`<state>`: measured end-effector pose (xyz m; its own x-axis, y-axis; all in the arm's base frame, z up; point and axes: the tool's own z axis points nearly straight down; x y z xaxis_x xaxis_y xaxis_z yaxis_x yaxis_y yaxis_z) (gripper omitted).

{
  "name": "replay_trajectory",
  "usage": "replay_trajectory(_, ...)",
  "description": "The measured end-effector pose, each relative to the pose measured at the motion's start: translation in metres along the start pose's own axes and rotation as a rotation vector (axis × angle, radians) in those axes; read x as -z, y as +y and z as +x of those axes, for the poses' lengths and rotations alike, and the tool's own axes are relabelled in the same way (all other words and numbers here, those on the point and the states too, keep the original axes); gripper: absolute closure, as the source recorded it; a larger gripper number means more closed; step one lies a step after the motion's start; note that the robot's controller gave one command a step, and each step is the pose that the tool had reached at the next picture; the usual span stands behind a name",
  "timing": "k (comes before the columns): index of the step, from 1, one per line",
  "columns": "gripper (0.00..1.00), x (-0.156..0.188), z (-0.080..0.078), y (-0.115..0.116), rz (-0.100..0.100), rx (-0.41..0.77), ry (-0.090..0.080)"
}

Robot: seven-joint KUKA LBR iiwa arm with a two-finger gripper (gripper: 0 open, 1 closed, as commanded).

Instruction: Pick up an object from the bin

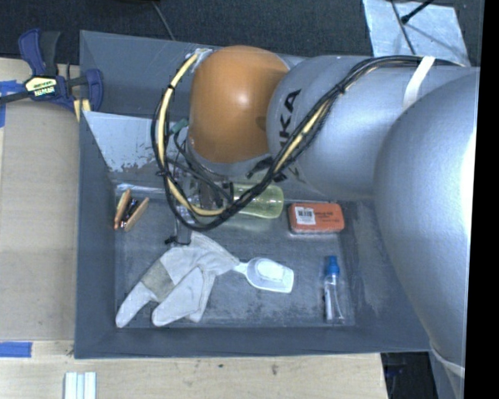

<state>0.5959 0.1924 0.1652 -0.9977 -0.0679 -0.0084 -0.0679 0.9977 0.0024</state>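
Hovers over the upper middle of the bin, near the yellow-green bottle; cannot tell how wide the gripper (pixel 182 235) stands.

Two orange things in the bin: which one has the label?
The flat rectangular orange block right of the yellow-green bottle carries a white label; the slim orange-brown clip at the left has none.

light: dim, even | glare: soft sheen on orange cover (pixel 230 97) | shadow: under arm (pixel 378 126)
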Motion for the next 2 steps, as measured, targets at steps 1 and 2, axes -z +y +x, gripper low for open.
replay_trajectory(1, 0.0, -0.077, 0.012, -0.034, 0.001, 0.087, 0.002)
replay_trajectory(2, 1.0, -0.092, -0.006, -0.065, 0.0, 0.144, 0.001)
